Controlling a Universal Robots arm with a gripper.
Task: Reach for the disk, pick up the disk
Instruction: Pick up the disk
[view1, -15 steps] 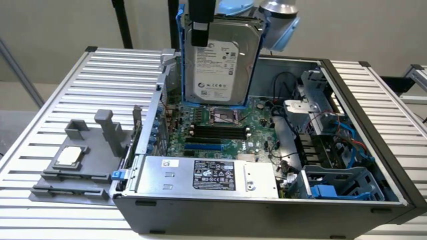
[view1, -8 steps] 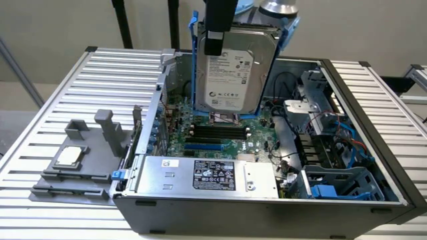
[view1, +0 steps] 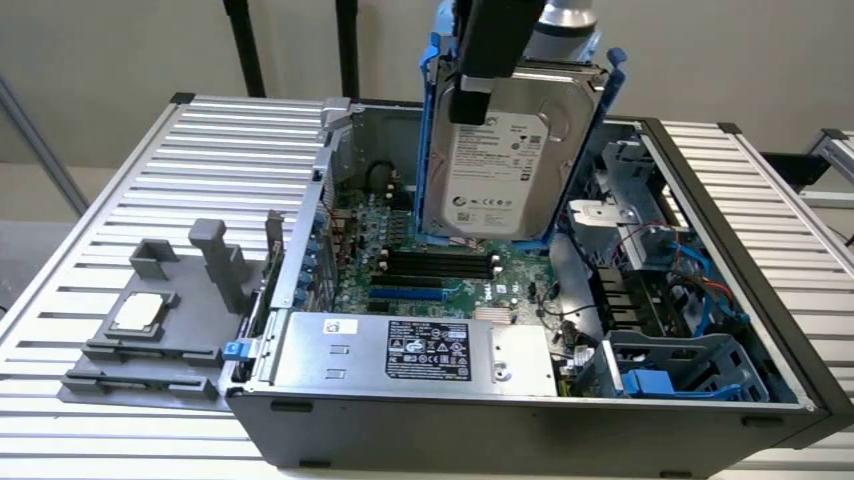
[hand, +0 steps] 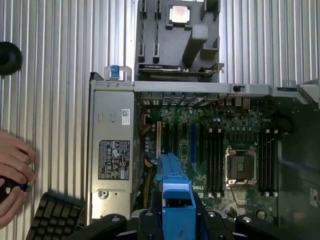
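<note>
Slatted metal bench (view1: 120, 200) w/ open PC case (view1: 534, 420). Gripper (view1: 497, 60) clenched on disk (view1: 501, 160), hung upright above motherboard (view1: 441, 265), clear of case for lift-out.

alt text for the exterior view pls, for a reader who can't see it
The gripper holds the disk, a silver hard drive in a blue carrier, upright above an open computer case on a slatted metal table. A grey fixture holding a small chip sits at the exterior view's left.
</note>
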